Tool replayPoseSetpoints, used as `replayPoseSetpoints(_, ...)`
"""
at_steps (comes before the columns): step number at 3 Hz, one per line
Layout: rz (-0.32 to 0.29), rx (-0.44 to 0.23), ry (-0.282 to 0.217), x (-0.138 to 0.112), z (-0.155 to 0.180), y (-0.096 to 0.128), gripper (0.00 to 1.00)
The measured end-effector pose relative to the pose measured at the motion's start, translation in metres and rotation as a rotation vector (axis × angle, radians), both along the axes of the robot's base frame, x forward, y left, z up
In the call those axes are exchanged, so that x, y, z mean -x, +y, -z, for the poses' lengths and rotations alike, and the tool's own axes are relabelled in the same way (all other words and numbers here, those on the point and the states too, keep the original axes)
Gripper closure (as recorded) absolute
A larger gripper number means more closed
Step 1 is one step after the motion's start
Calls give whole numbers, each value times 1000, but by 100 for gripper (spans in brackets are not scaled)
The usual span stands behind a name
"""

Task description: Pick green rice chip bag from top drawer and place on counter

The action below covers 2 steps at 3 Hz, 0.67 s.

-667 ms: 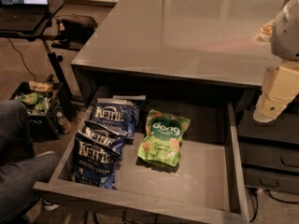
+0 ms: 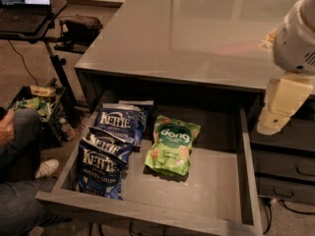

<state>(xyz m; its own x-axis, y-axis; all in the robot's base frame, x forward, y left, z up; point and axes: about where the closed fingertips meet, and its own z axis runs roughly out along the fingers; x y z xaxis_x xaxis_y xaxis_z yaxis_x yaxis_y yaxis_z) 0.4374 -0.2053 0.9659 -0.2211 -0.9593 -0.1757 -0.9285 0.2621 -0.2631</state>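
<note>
Pincer point(image 2: 273, 122) dipped, right of top drawer point(image 2: 248, 173); Kettle bags point(image 2: 106, 156) inside.

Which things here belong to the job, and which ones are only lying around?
For the job: green rice chip bag in the open top drawer; counter; gripper, beyond the drawer's right wall.
Lying about: blue Kettle chip bags in the same drawer; laptop, top left.

Dim; glare on counter point(image 2: 162, 38); claw point(image 2: 272, 123) lit, right edge
</note>
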Motion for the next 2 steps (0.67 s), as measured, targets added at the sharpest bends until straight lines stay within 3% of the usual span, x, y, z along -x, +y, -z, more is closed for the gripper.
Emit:
replayPoseSetpoints(1,9,9,22,3,30,36,0)
replayPoseSetpoints(2,21,0,92,2,74,68,0)
